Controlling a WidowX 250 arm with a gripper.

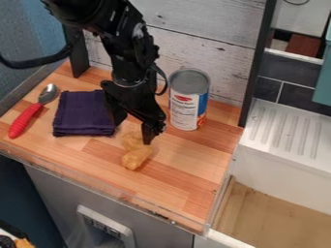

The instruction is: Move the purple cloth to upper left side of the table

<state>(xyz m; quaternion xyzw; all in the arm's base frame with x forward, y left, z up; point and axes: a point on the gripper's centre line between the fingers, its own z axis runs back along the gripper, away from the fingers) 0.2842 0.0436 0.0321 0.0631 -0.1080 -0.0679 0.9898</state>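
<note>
The purple cloth (82,114) lies folded in a rough square on the left part of the wooden table. My gripper (134,128) hangs just right of it, with its two fingers spread apart. The left finger is at the cloth's right edge and hides part of it; whether they touch, I cannot tell. The other finger is farther right, above a tan, lumpy object, and nothing is held between the two.
A red-handled spoon (31,112) lies left of the cloth. The tan object (136,154) lies below the gripper. A tall can (188,100) stands to the right near the back wall. The wooden table (184,181) ends at a sink unit on the right.
</note>
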